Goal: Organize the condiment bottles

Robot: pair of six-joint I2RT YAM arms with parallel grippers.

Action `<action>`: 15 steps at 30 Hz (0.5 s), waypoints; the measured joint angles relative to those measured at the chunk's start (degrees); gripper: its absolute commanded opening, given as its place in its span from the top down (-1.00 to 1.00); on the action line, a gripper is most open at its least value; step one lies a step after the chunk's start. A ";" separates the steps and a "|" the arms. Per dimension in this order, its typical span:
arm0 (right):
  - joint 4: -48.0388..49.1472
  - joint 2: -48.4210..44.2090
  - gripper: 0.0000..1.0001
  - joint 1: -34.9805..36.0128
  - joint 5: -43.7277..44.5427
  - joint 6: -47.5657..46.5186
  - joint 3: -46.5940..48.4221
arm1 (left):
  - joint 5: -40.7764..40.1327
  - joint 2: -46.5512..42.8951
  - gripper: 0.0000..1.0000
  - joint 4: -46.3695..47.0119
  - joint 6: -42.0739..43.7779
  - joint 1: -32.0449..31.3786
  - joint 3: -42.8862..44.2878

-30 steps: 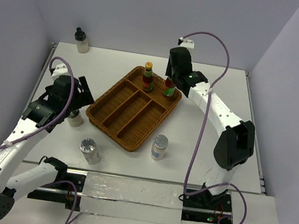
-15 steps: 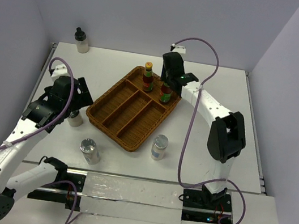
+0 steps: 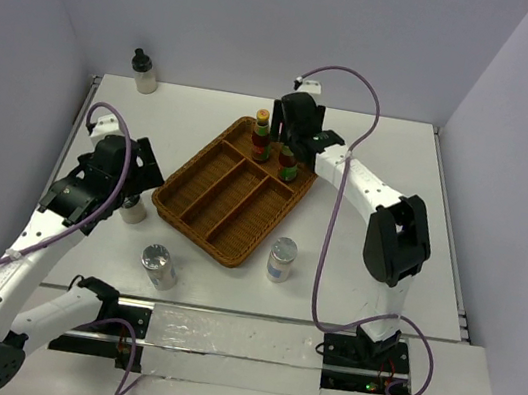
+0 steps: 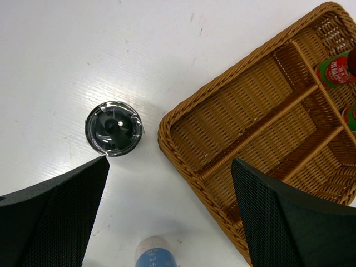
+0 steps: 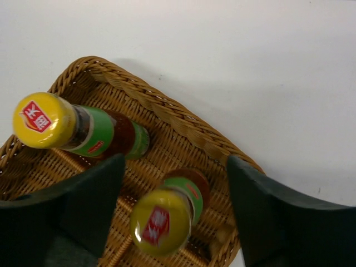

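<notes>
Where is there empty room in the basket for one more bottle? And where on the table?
The near ends of all three slots in the wicker tray are bare. The table is also bare between the far cream bottle and the tray. The tray's far end is crowded: both red sauce bottles stand there, and the right gripper has its jaws open around one.

- Far red sauce bottle [image 5: 38, 119], nearer the far edge of the tabletop [image 5: 250, 67]: there's a red badge with white characters on its yellow cap, too small to read.
- Near red sauce bottle [image 5: 158, 221]: same red badge on the cap, and its white marks are just as unreadable.
- Left wrist view: white lettering on a sauce bottle's red label [image 4: 335, 69], blurred beyond reading.
- Blue-labelled bottle [image 4: 156, 257]: white marks only, illegible.
</notes>
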 measured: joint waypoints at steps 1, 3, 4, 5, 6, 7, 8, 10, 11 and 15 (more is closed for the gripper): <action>0.26 0.00 -0.80 0.21 -0.10 0.01 0.00 | 0.00 -0.04 -0.99 -0.02 0.00 0.00 -0.22; 0.52 0.00 -0.93 0.60 -0.31 0.09 0.00 | -0.04 -0.06 -0.99 -0.16 0.00 0.00 -0.61; 0.53 0.00 -0.94 0.78 -0.46 0.12 0.00 | -0.03 -0.06 -0.99 -0.31 0.00 0.00 -0.68; 0.52 0.00 -0.97 0.94 -0.58 0.19 0.01 | -0.04 -0.07 -0.99 -0.41 -0.01 0.00 -0.72; 0.52 0.00 -0.99 1.09 -0.70 0.23 0.03 | -0.04 -0.10 -0.99 -0.45 -0.02 0.00 -0.75; 0.47 0.00 -1.00 1.22 -0.82 0.23 0.08 | -0.04 -0.14 -0.99 -0.44 -0.02 0.00 -0.81; 0.34 -0.01 -1.00 1.30 -0.94 0.23 0.16 | -0.04 -0.18 -0.99 -0.41 -0.02 0.00 -0.91; -0.12 -0.09 -1.00 1.30 -1.10 0.22 0.44 | -0.02 -0.28 -0.99 -0.44 -0.02 0.00 -1.28; -0.25 -0.25 -1.00 1.30 -1.17 0.22 0.52 | -0.02 -0.28 -0.99 -0.50 -0.02 0.00 -1.38; -1.45 -2.09 -1.00 1.42 -1.36 0.23 0.56 | 0.00 -0.30 -0.99 -0.49 -0.03 0.00 -1.58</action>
